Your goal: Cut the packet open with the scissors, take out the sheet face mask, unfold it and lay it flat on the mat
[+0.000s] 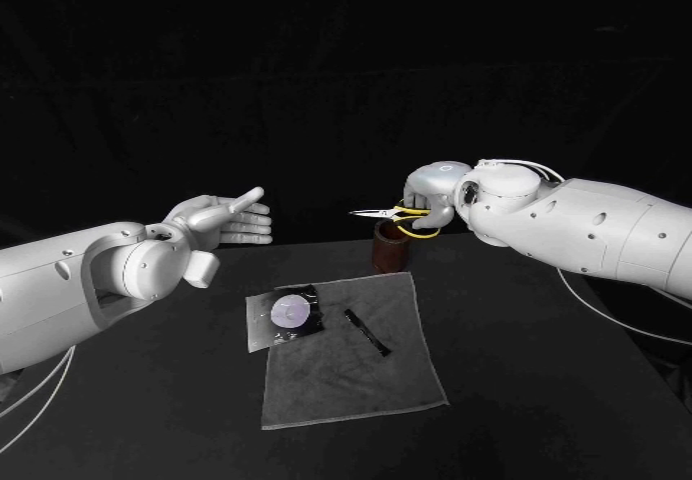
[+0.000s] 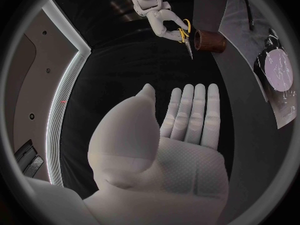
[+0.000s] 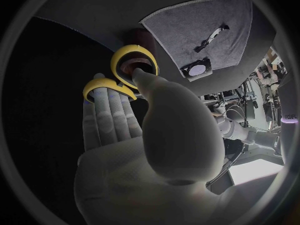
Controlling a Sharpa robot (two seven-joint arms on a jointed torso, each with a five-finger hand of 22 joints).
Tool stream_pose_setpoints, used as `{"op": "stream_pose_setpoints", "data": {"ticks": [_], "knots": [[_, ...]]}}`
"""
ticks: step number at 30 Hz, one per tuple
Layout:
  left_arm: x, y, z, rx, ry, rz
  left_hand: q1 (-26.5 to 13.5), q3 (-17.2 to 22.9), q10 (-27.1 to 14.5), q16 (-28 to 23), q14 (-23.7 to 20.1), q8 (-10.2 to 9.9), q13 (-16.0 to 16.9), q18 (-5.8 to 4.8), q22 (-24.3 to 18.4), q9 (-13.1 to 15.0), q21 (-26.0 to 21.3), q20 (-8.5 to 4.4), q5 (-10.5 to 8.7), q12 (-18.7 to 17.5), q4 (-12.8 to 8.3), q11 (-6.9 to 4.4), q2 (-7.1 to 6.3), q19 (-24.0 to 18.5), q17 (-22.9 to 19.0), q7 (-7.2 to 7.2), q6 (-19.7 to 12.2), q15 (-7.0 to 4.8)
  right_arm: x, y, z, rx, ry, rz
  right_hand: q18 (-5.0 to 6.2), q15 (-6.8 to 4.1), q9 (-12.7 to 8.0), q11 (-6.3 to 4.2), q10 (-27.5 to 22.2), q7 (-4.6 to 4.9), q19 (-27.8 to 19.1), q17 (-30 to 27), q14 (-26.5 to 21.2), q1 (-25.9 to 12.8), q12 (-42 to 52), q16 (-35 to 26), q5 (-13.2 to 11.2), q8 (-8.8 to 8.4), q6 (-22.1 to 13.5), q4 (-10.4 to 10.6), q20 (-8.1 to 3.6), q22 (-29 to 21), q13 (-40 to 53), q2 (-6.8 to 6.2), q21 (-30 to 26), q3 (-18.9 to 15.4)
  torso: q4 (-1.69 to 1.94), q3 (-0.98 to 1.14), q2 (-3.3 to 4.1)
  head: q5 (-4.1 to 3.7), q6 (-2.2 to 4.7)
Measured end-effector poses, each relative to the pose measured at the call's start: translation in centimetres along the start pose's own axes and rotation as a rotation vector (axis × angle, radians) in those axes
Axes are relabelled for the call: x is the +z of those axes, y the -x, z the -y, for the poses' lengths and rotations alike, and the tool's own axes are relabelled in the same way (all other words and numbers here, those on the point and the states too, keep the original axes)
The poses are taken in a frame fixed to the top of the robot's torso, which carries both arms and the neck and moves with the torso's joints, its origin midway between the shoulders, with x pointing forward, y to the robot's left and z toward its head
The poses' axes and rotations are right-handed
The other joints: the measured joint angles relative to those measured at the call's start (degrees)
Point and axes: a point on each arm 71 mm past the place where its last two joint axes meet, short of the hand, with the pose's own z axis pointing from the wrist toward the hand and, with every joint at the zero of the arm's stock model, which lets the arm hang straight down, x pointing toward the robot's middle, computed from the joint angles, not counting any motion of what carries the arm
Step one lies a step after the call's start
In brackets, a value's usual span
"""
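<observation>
Packet [image 1: 286, 315]: flat on the far left corner of the grey mat [image 1: 353, 375], left edge overhanging the mat's border onto the black table [image 1: 548, 380]. Dark wrapper, pale round patch on the upper face. Touched by neither hand.

Scissors [image 1: 392, 212]: yellow-handled, lifted clear of the table in the right robot hand [image 1: 433, 190]. In the right wrist view, thumb tip at one of the yellow loops [image 3: 103, 84], fingers at the other. Blades close together, roughly level, pointing toward the robot's left. Held directly above a brown cylindrical holder [image 1: 394, 252] standing upright at the mat's far edge. Contact between scissors and holder: impossible to determine.

Left robot hand [image 1: 224, 222]: raised above the table, left of the mat and well apart from the packet. Spread flat, fingers straight and side by side, thumb out, nothing in its grasp.

Slim black item [image 1: 366, 331]: lying on the mat just right of the packet, not touching it.
</observation>
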Motion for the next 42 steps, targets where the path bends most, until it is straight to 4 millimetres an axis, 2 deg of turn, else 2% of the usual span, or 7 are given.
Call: {"op": "stream_pose_setpoints", "data": {"ticks": [6, 17, 20, 22, 30, 36, 42], "knots": [[0.0, 0.0, 0.0, -0.007, -0.001, 0.007, 0.00, 0.00, 0.00, 0.00, 0.00, 0.00, 0.00, -0.01, 0.00, 0.00, 0.00, 0.00, 0.00, 0.00, 0.00, 0.00, 0.00, 0.00, -0.01, -0.01, -0.01, 0.00, 0.1, -0.8, -0.2, -0.001, 0.011, -0.033, -0.02, -0.47, -0.02, -0.46, -0.46, -0.21, -0.08, 0.05, -0.58, -0.89, -0.07, -0.63, -0.04, 0.00, -0.20, 0.00, 0.49, -0.17, -0.04, 0.89, -0.30, 0.00, -0.05, 0.00, -0.01, 0.01, -0.09], [-0.1, 0.1, 0.0, -0.013, 0.001, 0.008, 0.00, 0.00, 0.00, 0.00, 0.00, 0.00, -0.01, -0.02, -0.01, -0.01, 0.00, 0.00, 0.00, 0.00, 0.00, 0.00, 0.00, -0.01, -0.02, -0.02, -0.01, 0.00, 0.4, -2.1, -0.1, -0.002, 0.006, -0.088, -0.05, 0.79, -0.02, -1.84, -1.84, -1.02, -0.19, -0.05, -4.27, -0.97, 0.08, -2.45, -0.16, 0.00, -1.02, -0.56, 1.41, -0.36, -0.07, 0.97, -0.66, -0.56, -0.03, 0.03, 0.04, 0.07, -0.26], [-0.1, 0.1, 0.0, -0.013, 0.002, 0.008, 0.24, 0.00, 0.00, 0.00, 0.00, 0.00, -0.01, -0.03, -0.02, -0.02, 0.00, -0.01, 0.00, 0.00, 0.00, 0.00, 0.24, -0.01, -0.02, -0.02, -0.01, 0.01, 0.4, -2.2, 0.2, -0.004, -0.006, -0.094, -0.06, 1.07, -0.02, -1.82, -2.32, -0.47, 0.05, -0.05, -4.79, -3.47, 0.08, -2.64, -0.20, 0.01, -2.58, -0.81, 1.18, -0.41, -0.08, 3.11, -0.66, -0.81, -0.03, 0.03, 0.04, 0.07, -0.34], [-0.1, 0.1, -0.1, -0.014, 0.003, 0.008, 0.24, 0.00, 0.00, 0.00, 0.00, 0.00, -0.01, -0.03, -0.02, -0.02, 0.00, -0.01, 0.00, 0.00, 0.00, 0.00, 0.24, -0.01, -0.02, -0.03, -0.01, 0.01, 0.4, -2.3, 0.4, -0.005, -0.015, -0.097, -0.08, 1.59, -0.02, -1.60, -3.75, -0.22, 0.36, -0.25, -5.50, -3.93, 0.09, -3.35, -0.01, 0.01, -3.86, -0.84, 1.48, -0.52, -0.07, 3.00, -0.97, -0.77, -0.01, 0.02, 0.04, 0.06, -0.37], [-0.1, 0.1, -0.1, -0.014, 0.006, 0.008, 0.24, 0.00, -0.01, 0.00, 0.00, -0.01, -0.01, -0.04, -0.02, -0.02, 0.00, -0.01, 0.00, 0.00, 0.00, 0.00, 0.24, -0.01, -0.09, -0.03, -0.02, 0.01, 0.4, -2.3, 0.7, -0.007, -0.039, -0.099, -0.87, 1.68, 2.80, -1.26, -8.95, -0.06, 0.32, -1.52, -9.70, -5.92, 0.10, -5.62, 0.14, -0.36, -7.12, -8.26, 2.55, -0.85, -0.04, 1.35, -1.43, 6.64, -0.04, 0.03, 0.04, 0.05, -0.42], [-0.2, 0.1, -0.1, -0.015, 0.009, 0.008, 0.12, -0.17, 0.00, 0.00, 0.00, -0.01, -0.01, -0.05, -0.03, -0.11, 0.00, -0.01, 0.00, 0.00, 0.17, 0.00, 0.36, -0.01, -0.17, -0.04, -0.02, 0.01, 0.4, -2.3, 0.7, -0.007, -0.048, -0.094, -1.24, 1.66, 1.95, -1.30, -12.45, -0.31, 0.28, -2.80, -12.94, -5.59, 0.32, -6.21, 0.34, -1.69, -9.30, -14.48, 2.61, -1.16, 0.01, 0.03, -1.82, 11.92, -0.07, 0.03, -0.01, 0.05, -0.46], [-0.2, 0.2, -0.2, -0.015, 0.013, 0.008, 0.01, -0.17, -0.01, 0.00, 0.00, -0.01, -0.01, -0.05, -0.03, -0.12, -0.01, -0.01, 0.00, 0.00, 0.17, 0.00, 0.47, -0.01, -0.19, -0.04, -0.02, 0.01, 0.4, -2.2, 0.7, -0.006, -0.050, -0.090, -1.24, 1.27, 1.74, -1.82, -13.95, -0.61, 0.46, -3.68, -15.19, -5.31, 0.48, -6.21, 0.35, -2.02, -9.60, -16.14, 2.59, -1.16, 0.07, -0.25, -2.19, 12.17, -0.07, 0.03, -0.02, 0.05, -0.48]]}}
